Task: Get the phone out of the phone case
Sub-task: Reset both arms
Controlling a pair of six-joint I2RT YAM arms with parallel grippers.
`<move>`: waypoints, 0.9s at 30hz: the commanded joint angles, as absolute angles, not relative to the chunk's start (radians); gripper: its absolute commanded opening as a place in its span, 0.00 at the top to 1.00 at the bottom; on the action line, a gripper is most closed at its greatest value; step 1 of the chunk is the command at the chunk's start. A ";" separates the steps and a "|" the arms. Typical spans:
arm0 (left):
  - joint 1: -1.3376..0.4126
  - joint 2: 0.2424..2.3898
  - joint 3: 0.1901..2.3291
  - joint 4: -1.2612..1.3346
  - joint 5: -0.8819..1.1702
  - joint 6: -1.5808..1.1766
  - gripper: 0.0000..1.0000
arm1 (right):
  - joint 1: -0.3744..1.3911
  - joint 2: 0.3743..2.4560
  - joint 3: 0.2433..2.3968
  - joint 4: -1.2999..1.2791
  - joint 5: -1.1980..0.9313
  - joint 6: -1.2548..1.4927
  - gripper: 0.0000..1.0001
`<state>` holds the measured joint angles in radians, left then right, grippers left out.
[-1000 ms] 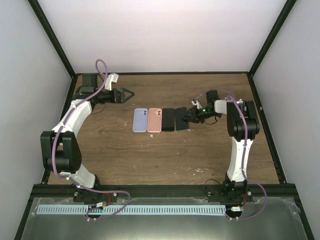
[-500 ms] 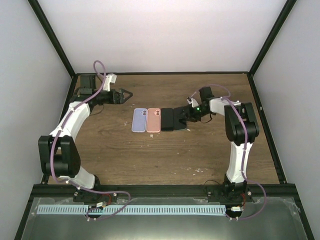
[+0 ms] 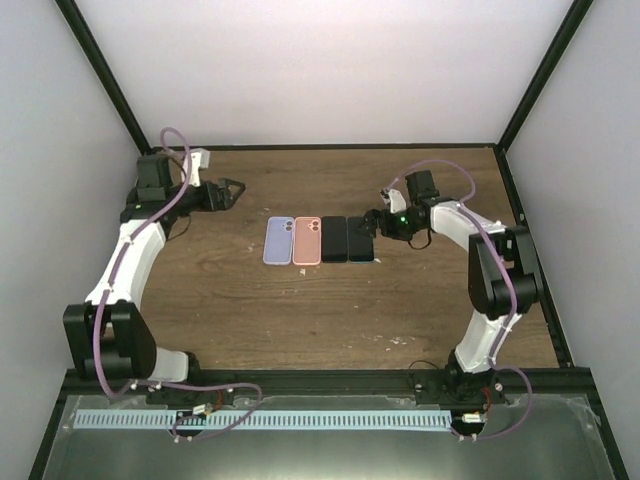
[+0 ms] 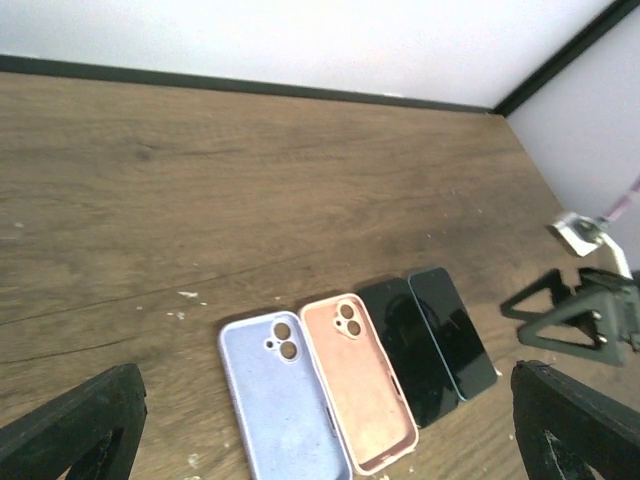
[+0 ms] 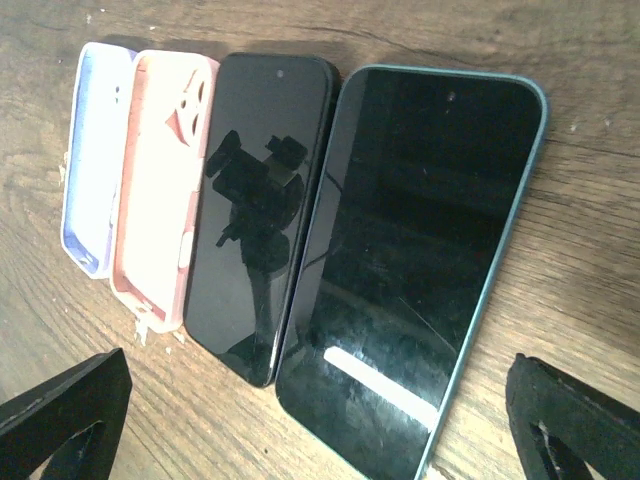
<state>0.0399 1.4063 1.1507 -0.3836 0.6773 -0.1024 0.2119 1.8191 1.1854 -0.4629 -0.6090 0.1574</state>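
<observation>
Teal-edged phone (image 5: 410,250) lies screen-up — glossy black (smudged) — left fingers (image 4: 70,420), right fingers (image 5: 60,410) wide apart, empty.

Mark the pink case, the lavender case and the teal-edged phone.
pink case (image 4: 360,400), left wrist view, flat middle.
lavender case (image 4: 285,415), left wrist view, flat middle.
teal-edged phone (image 5: 420,230), right wrist view, screen middle.

We see four flat things side by side in one row at the centre of the top view. From the left come a lilac case (image 3: 278,241) and a pink case (image 3: 307,241), both empty and hollow side up (camera cut-outs toward the top of the frame). Next lie a black phone (image 3: 334,239) and a teal-rimmed phone (image 3: 361,239), dark screens up.
</observation>
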 commanded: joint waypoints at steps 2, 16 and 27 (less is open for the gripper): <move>0.097 1.284 1.080 -0.284 0.574 -0.169 0.00 | 0.216 1.645 1.126 -0.415 -0.533 0.062 0.00; 0.107 0.893 0.577 0.038 0.123 -0.065 0.00 | 0.171 1.024 0.678 0.049 -0.380 0.010 0.00; 0.079 0.998 0.116 0.813 0.058 -0.050 0.00 | 0.137 0.989 0.308 0.578 -0.068 -0.022 0.00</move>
